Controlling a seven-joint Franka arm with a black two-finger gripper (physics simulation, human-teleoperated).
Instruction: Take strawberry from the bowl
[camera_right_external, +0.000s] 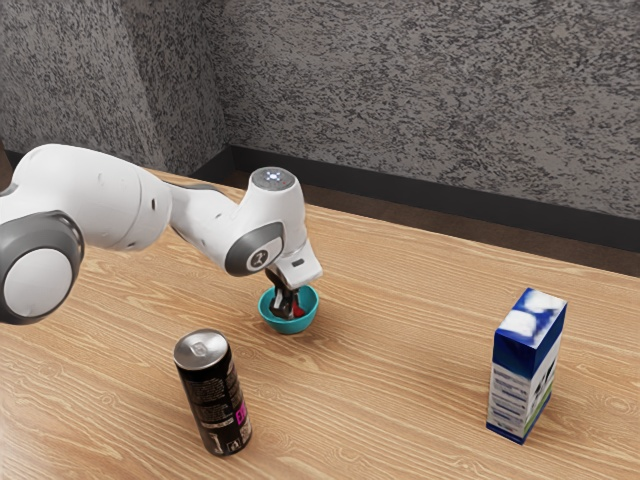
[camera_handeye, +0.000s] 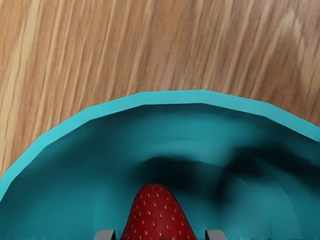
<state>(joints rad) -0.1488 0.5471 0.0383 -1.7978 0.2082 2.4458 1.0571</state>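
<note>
- Black two-finger gripper (camera_right_external: 286, 306) is lowered into the small teal faceted bowl (camera_right_external: 290, 326), below the white arm (camera_right_external: 110, 200).
- Jaws: parted, one fingertip on each side of the fruit; wrist view gives a slim gap at either side where visible. No grip observed. Contact lower down cannot be told.
- Red, seed-dotted strawberry (camera_handeye: 159, 215) is inside the bowl, between the fingertips, its tapered end pointing toward the bowl's wall.
- Dark shadows fall across the bowl's interior.
- Black cylindrical can with silver top (camera_right_external: 212, 395): upright on the wood-grain table (camera_right_external: 400, 380), toward the exterior view's left from the bowl and nearer the camera.
- Blue-and-white rectangular carton (camera_right_external: 526, 365): upright, well apart from the bowl, toward the exterior view's right.
</note>
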